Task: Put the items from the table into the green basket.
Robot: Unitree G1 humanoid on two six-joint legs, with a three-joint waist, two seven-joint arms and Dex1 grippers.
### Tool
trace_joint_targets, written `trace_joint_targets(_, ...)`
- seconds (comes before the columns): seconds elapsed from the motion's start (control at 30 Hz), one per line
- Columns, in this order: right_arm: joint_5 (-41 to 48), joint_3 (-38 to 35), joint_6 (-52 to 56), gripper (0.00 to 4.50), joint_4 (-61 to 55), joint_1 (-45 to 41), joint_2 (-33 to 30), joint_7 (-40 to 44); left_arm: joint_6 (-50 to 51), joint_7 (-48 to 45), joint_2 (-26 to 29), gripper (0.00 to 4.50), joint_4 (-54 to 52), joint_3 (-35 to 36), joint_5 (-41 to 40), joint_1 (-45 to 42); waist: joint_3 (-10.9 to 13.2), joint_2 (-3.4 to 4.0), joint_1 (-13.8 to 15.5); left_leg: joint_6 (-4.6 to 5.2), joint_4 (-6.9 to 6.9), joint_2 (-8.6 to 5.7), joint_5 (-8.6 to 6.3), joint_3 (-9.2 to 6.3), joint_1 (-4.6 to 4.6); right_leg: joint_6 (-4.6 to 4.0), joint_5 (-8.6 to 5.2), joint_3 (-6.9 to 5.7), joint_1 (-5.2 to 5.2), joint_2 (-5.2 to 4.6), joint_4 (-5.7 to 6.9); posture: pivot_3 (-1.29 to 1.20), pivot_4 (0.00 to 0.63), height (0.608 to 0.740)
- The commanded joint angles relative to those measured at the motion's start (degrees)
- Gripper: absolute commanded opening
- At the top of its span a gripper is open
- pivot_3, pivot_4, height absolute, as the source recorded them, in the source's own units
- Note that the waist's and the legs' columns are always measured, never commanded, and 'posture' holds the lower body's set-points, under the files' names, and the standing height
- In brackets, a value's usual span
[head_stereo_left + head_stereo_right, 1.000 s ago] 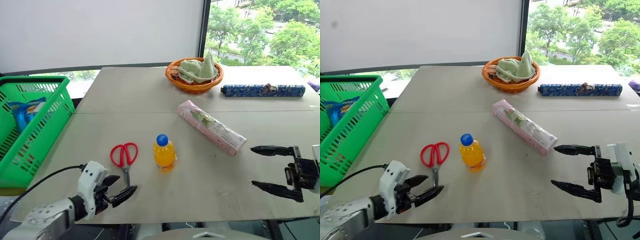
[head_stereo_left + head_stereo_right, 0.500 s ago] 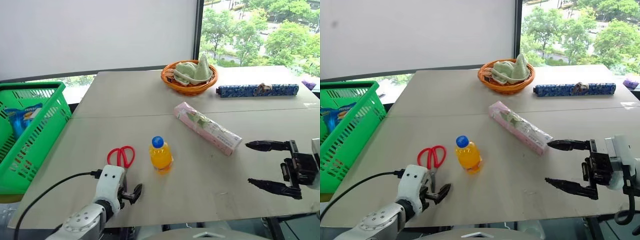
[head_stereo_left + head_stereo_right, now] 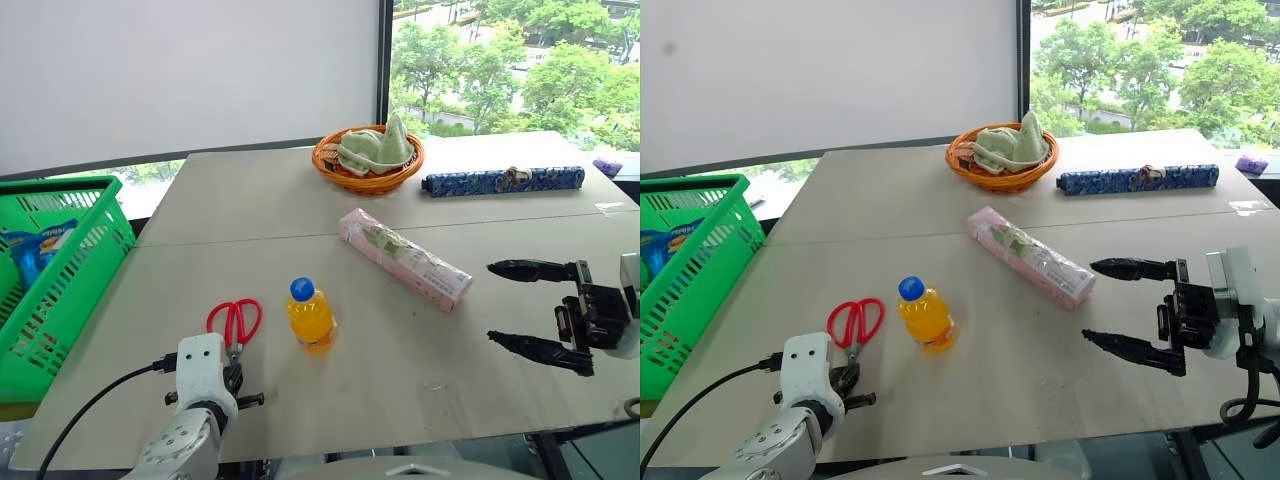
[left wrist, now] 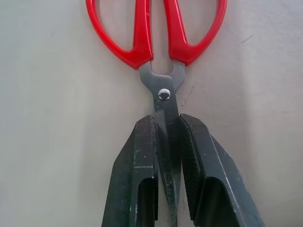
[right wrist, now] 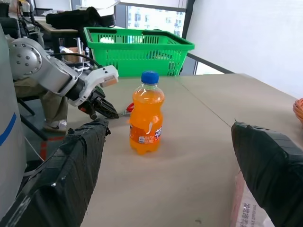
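Red-handled scissors [image 3: 233, 320] lie on the table [image 3: 250, 215] near its front left edge, blades toward me. My left gripper [image 4: 166, 121] points down at them and is shut on the steel blades just below the pivot [image 4: 164, 94]; the same gripper [image 3: 238, 385] is seen from the head. A small orange-drink bottle [image 3: 310, 318] with a blue cap stands upright right of the scissors. The long pink packet [image 3: 403, 258] lies flat at an angle further right. My right gripper [image 3: 492, 302] hovers open at the right, pointing left toward the packet and holding nothing. The green basket [image 3: 70, 185] stands off the table's left side.
A blue packet [image 3: 40, 245] lies inside the green basket. At the back of the table stand a round orange wicker basket [image 3: 368, 160] holding green cloth and a long blue patterned roll [image 3: 500, 181]. The table's front edge runs just below my left hand.
My left gripper has tipped downward over the scissors and shut on their blades; it was open a second ago. The camera has shifted. The right gripper stays open.
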Motion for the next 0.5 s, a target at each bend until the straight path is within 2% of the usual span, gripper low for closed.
trace_joint_targets(0.03, 0.58, -0.25, -0.15, 4.5, -1.59, -1.18, 0.39, -0.6, -1.65, 1.87, -1.27, 0.15, 10.66, 5.87, 3.99, 0.81, 0.01, 0.01, 0.02, 0.0, -0.02, 0.0, 0.0, -0.16, 0.04, -0.05, -0.03, 0.06, 0.0, 0.13, 0.0, -0.15, 0.024, 0.74)
trace_joint_targets(0.2, 1.61, -0.53, 0.1, 4.5, -1.49, -2.57, 1.48, -2.07, -16.5, -1.82, 2.95, 0.15, 10.9, 5.03, 5.07, -4.76, 0.3, -0.17, 0.44, -0.01, -0.18, 0.0, 0.0, -0.99, 0.37, -0.62, 0.15, -0.1, -0.08, 0.63, 0.04, -0.15, 0.017, 0.74)
trace_joint_targets(0.33, 2.16, -0.12, 0.42, 4.5, -1.3, -4.66, 2.16, -3.68, -24.2, -4.53, 7.72, 0.15, 12.34, 4.16, 6.88, -13.38, 1.04, -0.81, 0.46, -0.09, -0.16, 0.01, 0.04, -1.51, 0.26, -0.81, 0.25, -0.14, -0.11, 0.86, 0.03, -0.15, 0.017, 0.74)
trace_joint_targets(0.4, 2.49, 0.22, 1.15, 4.5, -1.24, -5.97, 2.47, -5.21, -26.99, -5.35, 11.21, 0.15, 13.76, 2.44, 9.47, -17.9, 1.03, -1.0, 0.74, -0.73, -0.15, 0.07, 0.42, -1.57, -0.19, -0.81, 0.27, -0.25, -0.52, 0.85, 0.06, -0.15, 0.011, 0.74)
trace_joint_targets(0.43, 3.22, 0.51, 2.15, 4.5, -1.17, -7.49, 2.92, -7.38, -27.35, -5.25, 12.78, 0.15, 16.41, 1.47, 10.49, -23.45, 0.99, -1.06, 0.89, -1.23, -0.13, 0.08, 0.73, -1.55, -0.79, -1.02, 0.46, -0.28, -0.96, 0.82, 0.08, -0.15, 0.011, 0.74)
trace_joint_targets(0.5, 2.02, 1.67, 2.42, 4.5, -0.87, -9.86, 3.62, -9.83, -26.08, -4.94, 15.05, 0.15, 23.77, -0.33, 11.93, -34.66, 1.0, -1.11, 1.58, -1.08, -0.02, -0.02, 0.76, -1.5, -1.32, -0.7, 0.68, -0.29, -1.32, 0.71, -0.01, -0.14, 0.006, 0.74)
